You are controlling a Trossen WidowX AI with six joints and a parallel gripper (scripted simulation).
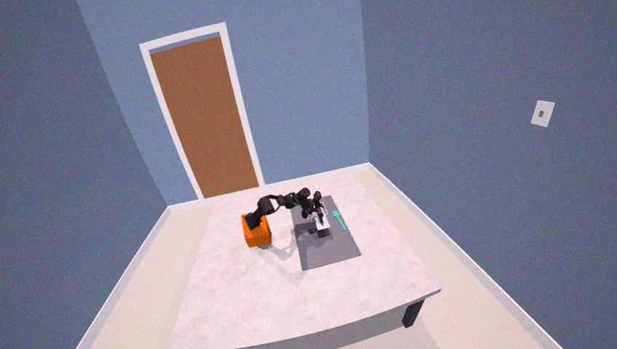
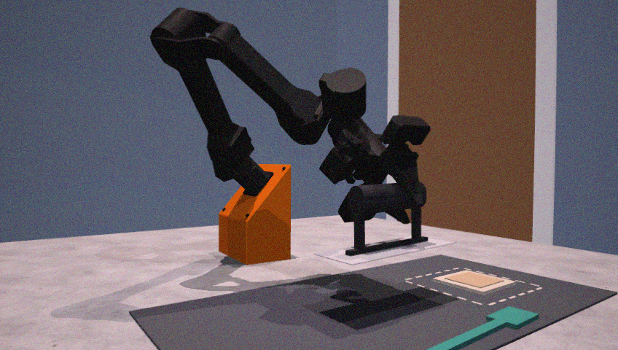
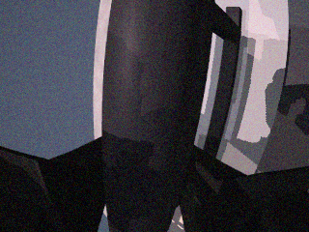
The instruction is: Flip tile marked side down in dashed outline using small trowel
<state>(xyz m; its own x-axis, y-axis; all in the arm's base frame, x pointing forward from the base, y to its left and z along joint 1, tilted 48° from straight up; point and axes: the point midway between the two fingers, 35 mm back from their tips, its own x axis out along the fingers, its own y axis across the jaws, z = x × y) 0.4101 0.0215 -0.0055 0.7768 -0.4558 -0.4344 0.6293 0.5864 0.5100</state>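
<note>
A flat tile point(image 2: 474, 278), cream with a smaller tan square on its upper face, lies on the dark mat point(image 2: 194, 332) point(image 1: 331, 254). It lies within the dashed outline point(image 2: 489, 303), close along its back-right edge; I cannot tell whether it crosses the line. Whether the tan square is the mark is unclear. My gripper point(image 2: 388, 192) point(image 1: 319, 209) is shut on the dark handle of the trowel. The trowel's wide white blade point(image 2: 334, 257) point(image 1: 323, 225) is roughly level, above the mat and off the tile. In the wrist view the handle point(image 3: 145, 72) hides the fingertips.
A teal tool point(image 2: 470, 335) point(image 1: 340, 220) with a square head lies on the mat near the outline. The orange arm base point(image 2: 268, 230) point(image 1: 258, 236) stands on the pale table point(image 1: 242, 294), beside the mat.
</note>
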